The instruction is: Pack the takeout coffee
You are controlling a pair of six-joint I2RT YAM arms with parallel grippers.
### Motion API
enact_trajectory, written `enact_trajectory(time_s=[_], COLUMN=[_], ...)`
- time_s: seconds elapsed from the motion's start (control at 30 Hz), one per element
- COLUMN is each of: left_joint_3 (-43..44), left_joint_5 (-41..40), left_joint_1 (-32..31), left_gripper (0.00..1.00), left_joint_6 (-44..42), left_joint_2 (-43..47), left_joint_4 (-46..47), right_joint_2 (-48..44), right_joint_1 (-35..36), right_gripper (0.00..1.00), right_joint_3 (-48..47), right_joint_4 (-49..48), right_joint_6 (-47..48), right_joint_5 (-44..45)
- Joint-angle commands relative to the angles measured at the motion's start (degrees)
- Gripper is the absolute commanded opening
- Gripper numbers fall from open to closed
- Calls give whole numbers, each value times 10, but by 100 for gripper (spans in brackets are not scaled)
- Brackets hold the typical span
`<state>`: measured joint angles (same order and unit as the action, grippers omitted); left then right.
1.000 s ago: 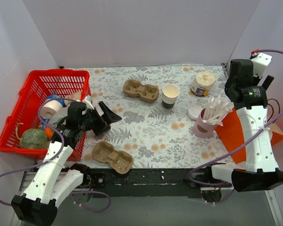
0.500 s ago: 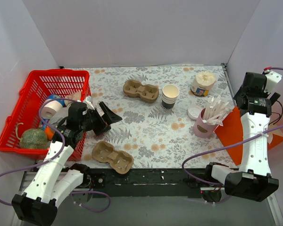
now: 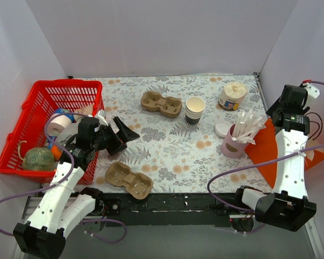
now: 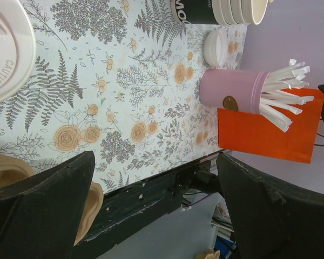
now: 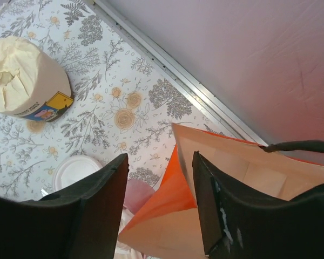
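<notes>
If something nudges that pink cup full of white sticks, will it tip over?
Probably tippy: the pink cup stands upright and narrow, with the white sticks fanning out above its rim toward one side. It likely weighs little, so a high push could topple it and scatter the sticks.

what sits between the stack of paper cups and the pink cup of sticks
A loose white lid lies flat between the stack of paper cups and the pink cup of sticks, clearest in the top view.
</notes>
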<state>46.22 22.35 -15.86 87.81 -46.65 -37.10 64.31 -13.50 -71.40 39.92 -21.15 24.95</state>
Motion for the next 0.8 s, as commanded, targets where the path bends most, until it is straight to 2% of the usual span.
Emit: enact_trajectory(time_s=[0.0,0.13,0.17,0.5,0.6,0.77], left_joint_3=[-4,2,2,-2,4,9], left_joint_5=[-2,-6,-6,-8,-10,-7], left_joint_1=[-1,-1,-1,-1,0,0], left_gripper=[98,98,98,98,98,98], left_joint_6=[-4,-1,-1,-3,-3,-4], left_joint_2=[14,12,12,20,19,23], left_joint_4=[-3,-2,-2,-9,-11,-17], right_joint_2=[-17,-48,-54,-65,-72,-67], right_joint_1=[-6,-6,-6,-7,-6,-6], right_gripper=[54,26,2,1,1,1], right_joint_3=[8,13,12,-52,-84,-160], right_joint_4=[-26,-40,-41,-29,-71,-133], right_joint_6=[-23,-25,-25,1,42,108], right_joint_5=[15,40,46,77,53,-58])
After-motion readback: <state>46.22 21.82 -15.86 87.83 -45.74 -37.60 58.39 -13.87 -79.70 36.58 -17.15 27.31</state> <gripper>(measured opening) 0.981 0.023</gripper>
